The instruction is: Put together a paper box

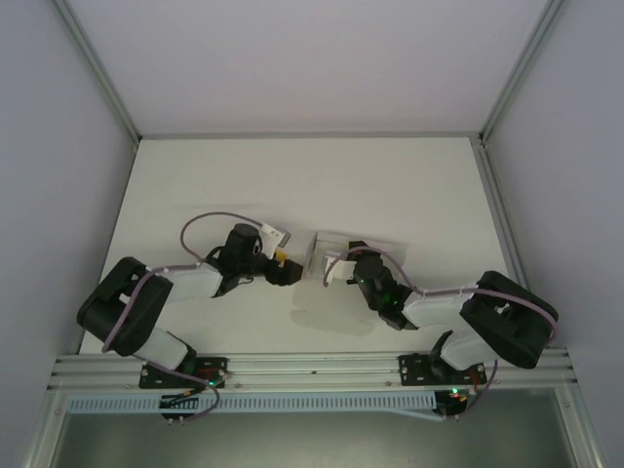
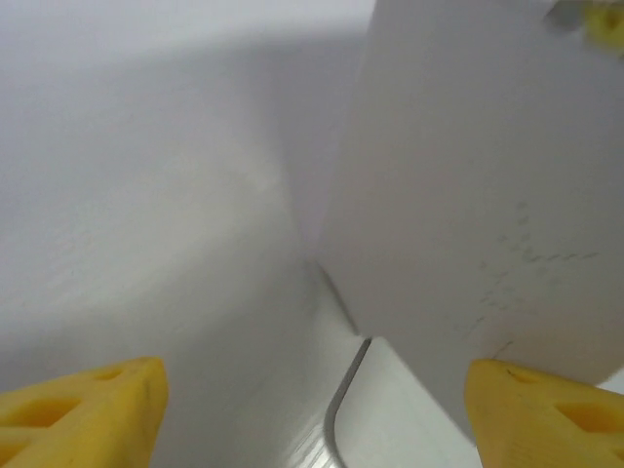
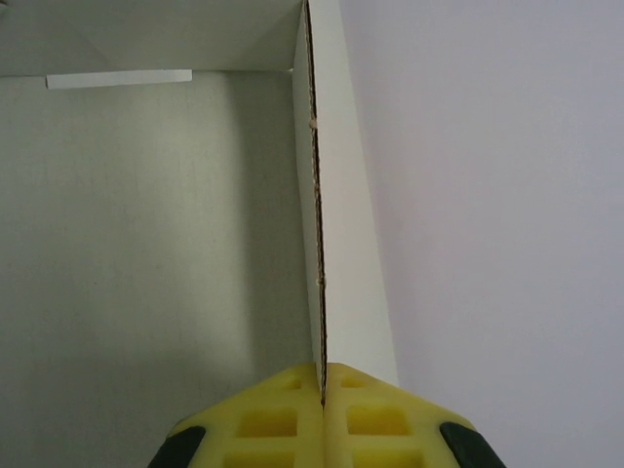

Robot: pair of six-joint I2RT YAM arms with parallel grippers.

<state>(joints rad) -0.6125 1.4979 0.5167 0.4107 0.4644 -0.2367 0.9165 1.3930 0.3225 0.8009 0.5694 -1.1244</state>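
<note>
Right fingers (image 3: 292, 405) are clenched on a wall of the box (image 3: 341, 244); left fingers (image 2: 83, 409) are spread, released.
The box is seen at frame centre on the surface (image 1: 292, 185), between the two arms.

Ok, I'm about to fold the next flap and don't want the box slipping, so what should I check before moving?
1. Right end effector shut on a wall of the paper box: ok.
2. That wall stands upright in the grip, seen edge-on from the right wrist: ok.
3. Left end effector open, nothing clamped: ok.
4. A box panel rises just ahead of the left fingers, within their span: ok.
5. The two end effectors are apart in the top view, with the box between them: ok.
6. Remaining walls and flaps locked in place: cannot tell.
</note>
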